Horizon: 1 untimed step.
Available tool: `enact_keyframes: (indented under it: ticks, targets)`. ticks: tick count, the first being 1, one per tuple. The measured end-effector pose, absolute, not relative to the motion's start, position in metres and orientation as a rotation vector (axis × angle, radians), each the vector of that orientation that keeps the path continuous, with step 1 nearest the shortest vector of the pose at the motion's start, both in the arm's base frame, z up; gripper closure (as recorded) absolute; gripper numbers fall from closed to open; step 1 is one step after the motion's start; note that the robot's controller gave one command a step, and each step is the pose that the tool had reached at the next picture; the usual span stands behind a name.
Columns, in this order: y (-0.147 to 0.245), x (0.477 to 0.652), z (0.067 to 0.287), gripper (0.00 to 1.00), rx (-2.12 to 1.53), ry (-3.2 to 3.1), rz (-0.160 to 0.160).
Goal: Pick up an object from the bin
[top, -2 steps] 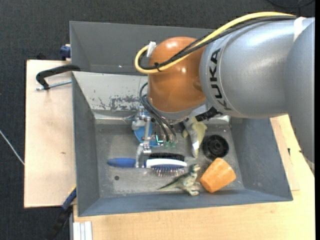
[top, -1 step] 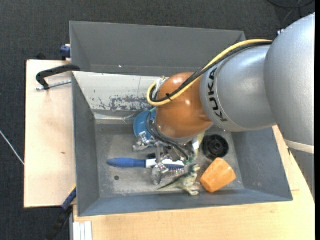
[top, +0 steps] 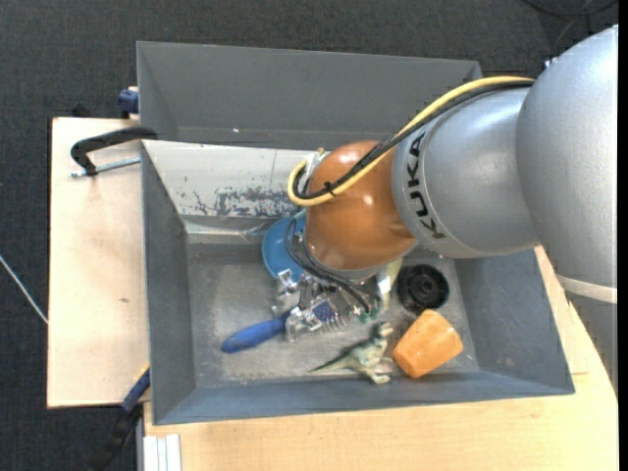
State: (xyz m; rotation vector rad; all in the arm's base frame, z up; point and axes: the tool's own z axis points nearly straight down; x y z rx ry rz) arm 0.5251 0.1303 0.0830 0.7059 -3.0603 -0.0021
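The grey arm [top: 491, 175] comes into the bin [top: 294, 96] from the right and bends down toward the middle of its floor. At its wrist is a round orange cover [top: 353, 214], and a yellow cable [top: 471, 88] runs over the arm and makes a loop beside this cover. Under the cover the pincer [top: 319, 307] is low, near the floor of the bin, a little in front of the centre. Its metal parts are crowded together with wires, so I cannot tell if the pincer is apart or together.

The nearest thing is a long blue stick-like thing [top: 253, 336]. It lies flat on the floor, left of the pincer and slightly tilted, and its right end reaches the lower left side of the pincer. I cannot tell if this end is between the metal parts or only beside them.

Behind the pincer, partly hidden by the orange cover, a round blue dish [top: 278, 248] stands near the back wall. To the right of the pincer there is a black round thing [top: 424, 287] with a hole in its middle. In front of it, near the front wall, lies an orange block [top: 428, 344] with soft corners. Just left of the block, touching it or nearly so, is a small green and white thing [top: 365, 359], too small to name
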Motion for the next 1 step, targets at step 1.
enact_keyframes:
  ticks: [1]
  targets:
    - [0.1405, 0.5252, 0.2332, 1.0, 0.661, -3.085, -0.003]
